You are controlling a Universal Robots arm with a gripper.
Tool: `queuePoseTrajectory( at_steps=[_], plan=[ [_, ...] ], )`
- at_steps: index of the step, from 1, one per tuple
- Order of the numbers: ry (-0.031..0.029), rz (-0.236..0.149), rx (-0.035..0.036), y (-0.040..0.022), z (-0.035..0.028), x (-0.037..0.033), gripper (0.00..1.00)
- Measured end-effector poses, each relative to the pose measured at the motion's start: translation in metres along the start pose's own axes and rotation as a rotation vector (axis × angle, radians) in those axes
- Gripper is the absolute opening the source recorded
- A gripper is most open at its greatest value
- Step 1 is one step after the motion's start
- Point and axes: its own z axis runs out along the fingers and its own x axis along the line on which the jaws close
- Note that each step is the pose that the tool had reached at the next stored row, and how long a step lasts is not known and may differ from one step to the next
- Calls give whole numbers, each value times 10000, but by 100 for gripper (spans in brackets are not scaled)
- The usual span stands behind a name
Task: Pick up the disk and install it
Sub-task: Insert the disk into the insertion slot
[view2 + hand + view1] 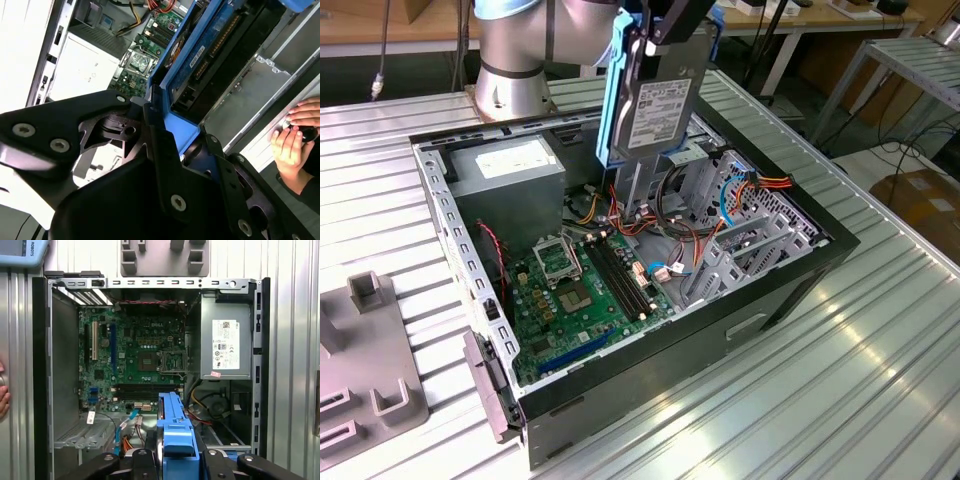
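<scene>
- Saw the disk [655, 100] hanging upright on its edge above the open computer case [650, 385], clear of everything inside the case
- Placed it over the stretch of the case between the power supply [510, 170] and the drive cage [745, 250]
- Noted the pale label turned outward in the exterior view, with the bright blue carrier rail [617, 90] running down one long edge
- Found the gripper [655, 30] clenched on the top end of the disk, with black fingers [162, 155] pressed against the blue rail in the second wrist view
- Caught the same blue rail [175, 425] edge-on in the first wrist view, set over the open side of the case
- Made out a green motherboard [580, 290] lying flat on the case floor
- Spotted the grey power supply box tucked into one case corner
- Counted orange, red and blue cables [760, 185] bunched beside the drive cage, inside the case
- Marked the silver arm base [515, 60] standing just behind the case
- Picked out a grey fixture [370, 350] off the case toward the exterior view's left
- Found a slatted metal table [820, 400] under the case
- Glimpsed a person's hand [292, 135] outside the case wall in the second wrist view
</scene>
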Motion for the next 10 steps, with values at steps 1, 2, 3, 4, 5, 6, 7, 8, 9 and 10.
queuePoseTrajectory(
  at_steps=[1,2,3,4,5,6,7,8,9,10],
  plan=[
    [4,0,0,-1,0,14,37],
    [9,-1,0,-2,1,34,37],
    [11,-1,0,-3,1,48,37],
    [14,0,0,-4,2,61,37],
    [19,0,0,-6,2,84,37],
    [21,-1,0,-7,3,106,37],
    [24,0,0,-8,3,117,37],
    [28,0,0,-9,3,138,37],
    [32,0,0,-10,3,154,37],
    [35,0,0,-11,4,167,37]
  ],
)
